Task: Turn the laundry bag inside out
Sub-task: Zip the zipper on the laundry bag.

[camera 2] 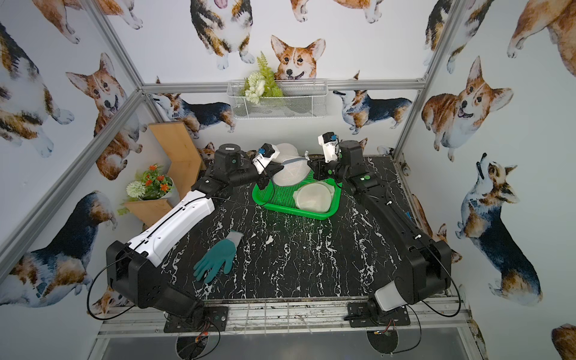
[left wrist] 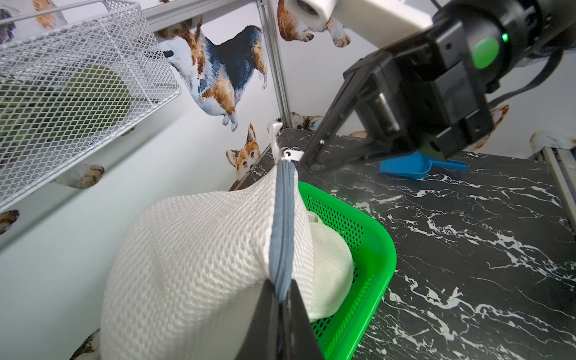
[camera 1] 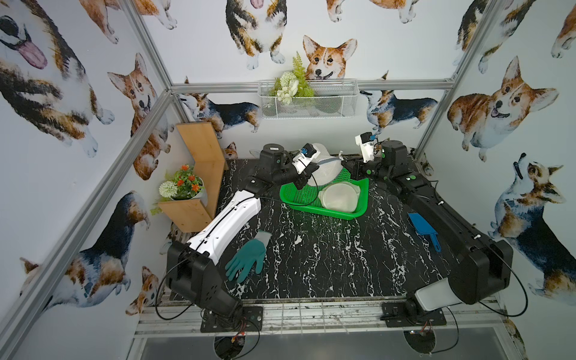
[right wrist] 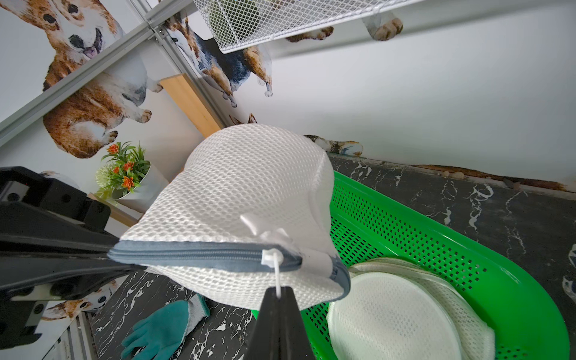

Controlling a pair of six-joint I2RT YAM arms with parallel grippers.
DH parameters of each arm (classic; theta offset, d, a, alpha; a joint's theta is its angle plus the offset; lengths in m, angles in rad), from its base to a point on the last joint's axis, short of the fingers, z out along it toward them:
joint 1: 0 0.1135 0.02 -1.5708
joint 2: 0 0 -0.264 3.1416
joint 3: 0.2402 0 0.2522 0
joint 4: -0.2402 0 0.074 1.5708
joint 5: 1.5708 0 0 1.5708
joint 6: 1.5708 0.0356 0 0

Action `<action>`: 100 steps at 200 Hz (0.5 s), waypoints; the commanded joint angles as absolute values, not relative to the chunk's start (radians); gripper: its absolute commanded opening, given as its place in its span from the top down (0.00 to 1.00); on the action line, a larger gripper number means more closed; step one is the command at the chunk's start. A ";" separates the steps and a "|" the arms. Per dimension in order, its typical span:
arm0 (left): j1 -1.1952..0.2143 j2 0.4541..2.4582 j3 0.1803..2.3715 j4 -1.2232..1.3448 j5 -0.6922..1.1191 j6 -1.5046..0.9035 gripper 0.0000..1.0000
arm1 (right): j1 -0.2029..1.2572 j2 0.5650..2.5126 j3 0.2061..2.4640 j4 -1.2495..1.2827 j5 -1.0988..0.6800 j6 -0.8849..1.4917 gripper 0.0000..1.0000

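The laundry bag [camera 1: 325,171] [camera 2: 290,176] is white mesh with a grey-blue zipper band [left wrist: 282,224] [right wrist: 187,254]. It hangs above the far end of the green basket [camera 1: 299,199]. My left gripper [left wrist: 282,299] [camera 1: 313,170] is shut on one end of the zipper band. My right gripper [right wrist: 279,293] [left wrist: 307,162] is shut on the white zipper pull [right wrist: 276,274] near the opposite end. The zipper looks closed along its visible length. The bag [right wrist: 249,180] bulges like a dome between the two grippers.
A round flat mesh bag [camera 1: 339,196] lies in the green basket. A teal glove [camera 1: 246,257] lies front left and a blue scoop [camera 1: 422,229] lies at the right. At the left stands a wooden shelf with a flower pot [camera 1: 184,187]. A wire basket [camera 1: 308,99] hangs on the back wall.
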State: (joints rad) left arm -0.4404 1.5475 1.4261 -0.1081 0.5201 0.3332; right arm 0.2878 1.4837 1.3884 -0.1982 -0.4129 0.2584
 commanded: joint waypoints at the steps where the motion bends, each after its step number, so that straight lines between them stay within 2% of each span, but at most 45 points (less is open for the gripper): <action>1: -0.439 1.533 1.421 -0.064 0.532 0.318 1.00 | 0.285 1.487 1.394 -0.227 -0.373 0.273 1.00; 61: -0.437 1.507 1.379 -0.029 0.561 0.250 1.00 | 0.282 1.465 1.373 -0.170 -0.435 0.295 1.00; 81: -0.429 1.508 1.382 -0.021 0.602 0.192 1.00 | 0.248 1.433 1.359 -0.121 -0.488 0.339 0.60; 100: -0.417 1.500 1.372 -0.016 0.653 0.129 1.00 | 0.188 1.369 1.283 -0.008 -0.604 0.429 0.44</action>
